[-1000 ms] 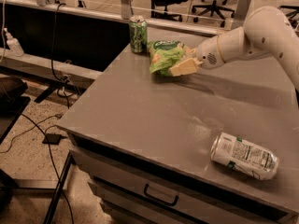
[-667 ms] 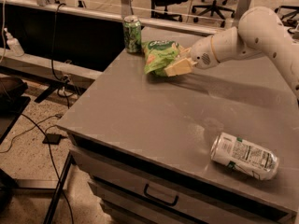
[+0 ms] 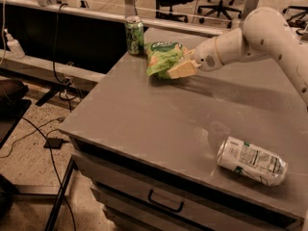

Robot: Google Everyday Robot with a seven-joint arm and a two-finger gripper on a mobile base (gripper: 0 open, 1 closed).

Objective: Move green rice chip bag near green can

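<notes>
Green rice chip bag (image 3: 162,57) has edged left over the last second — now just beside green can (image 3: 134,35), gripper (image 3: 179,69) opening at its right edge — release under way.

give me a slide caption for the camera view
Gripper releasing the green rice chip bag beside the upright green can on a grey table

Grey table (image 3: 144,119), green can (image 3: 134,35) upright at far edge, white can (image 3: 251,160) on its side front right (gripper (image 3: 176,70) over far side, releasing green rice chip bag (image 3: 161,57)).
</notes>
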